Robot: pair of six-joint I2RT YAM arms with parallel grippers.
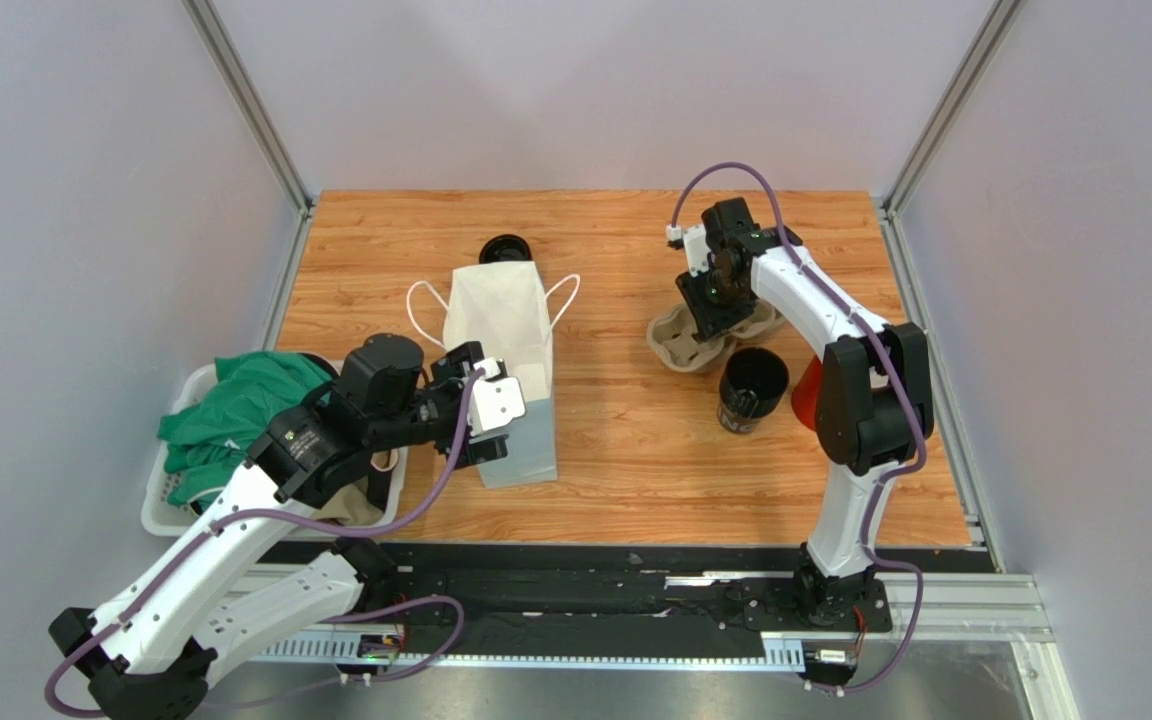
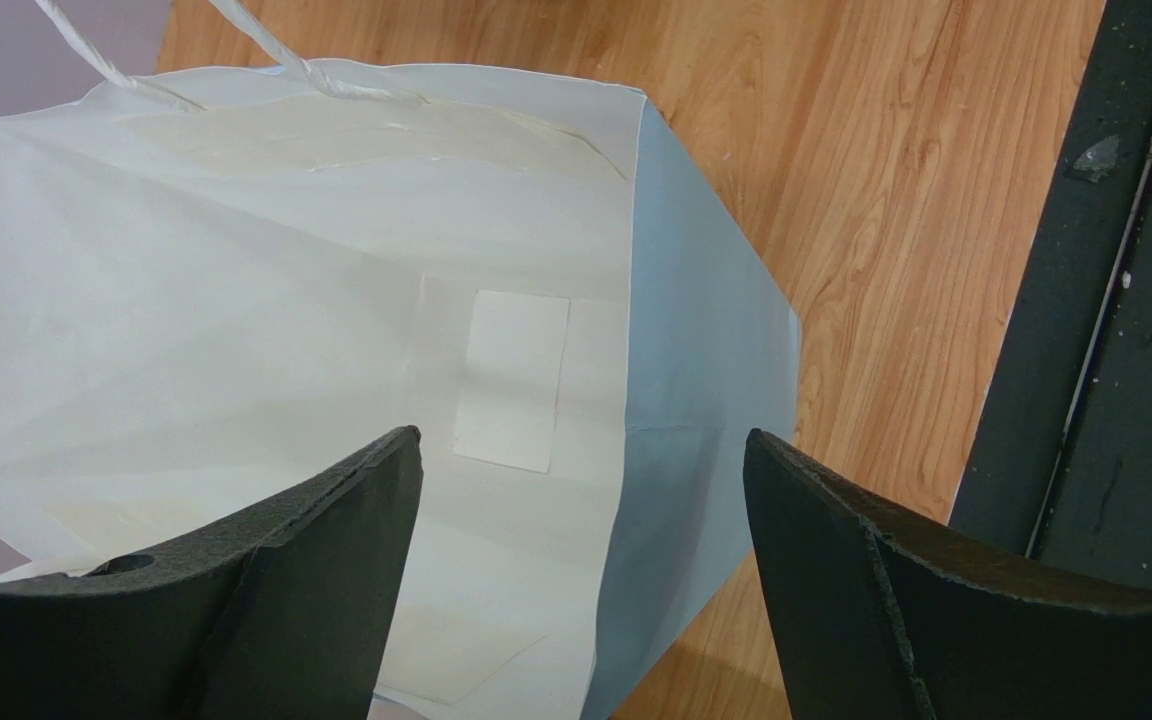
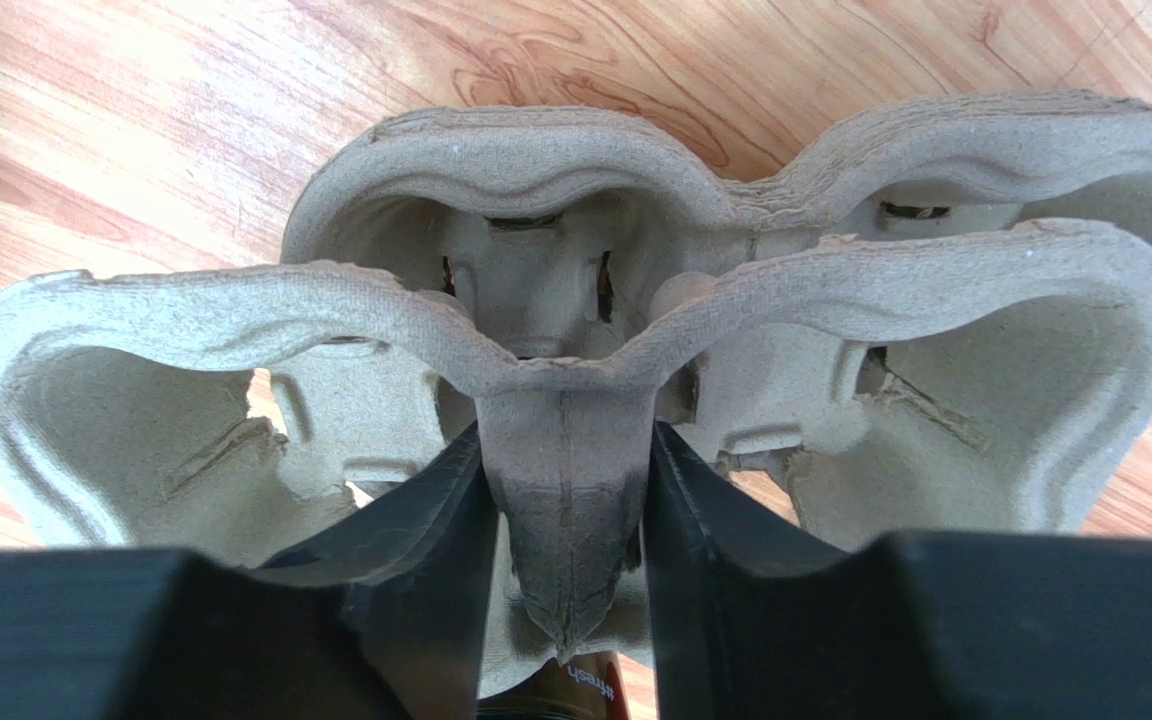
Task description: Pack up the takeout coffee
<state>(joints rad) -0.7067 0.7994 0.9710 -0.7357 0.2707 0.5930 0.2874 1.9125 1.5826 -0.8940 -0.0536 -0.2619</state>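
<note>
The takeout coffee (image 1: 752, 390), a black cup without a lid, stands on the wooden table right of centre, near a cardboard cup tray (image 1: 677, 345). My right gripper (image 1: 711, 311) is over the tray. In the right wrist view it (image 3: 564, 510) is shut on the central rib of the tray (image 3: 567, 405), whose wells are empty. A white paper bag (image 1: 500, 323) stands open at the centre. My left gripper (image 1: 495, 402) is open at the bag's near side. In the left wrist view its jaws (image 2: 582, 495) straddle a side edge of the bag (image 2: 237, 300), without touching it.
A red cup (image 1: 805, 398) stands half hidden behind the right arm; the black cup's printed side shows by the tray (image 3: 582, 693). A small black round thing (image 1: 504, 249) sits behind the bag. A white basket (image 1: 162, 518) with green cloth (image 1: 229, 408) is at the left edge.
</note>
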